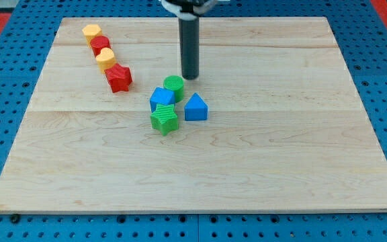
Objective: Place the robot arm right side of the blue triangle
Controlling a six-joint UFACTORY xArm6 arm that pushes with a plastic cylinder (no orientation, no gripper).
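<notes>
The blue triangle lies near the middle of the wooden board. My tip is above it toward the view's top, a short gap away, and just right of the green cylinder. A blue cube sits left of the triangle, with a green star below the cube.
At the upper left a diagonal row runs down-right: a yellow block, a red block, a yellow block and a red star. Blue pegboard surrounds the board.
</notes>
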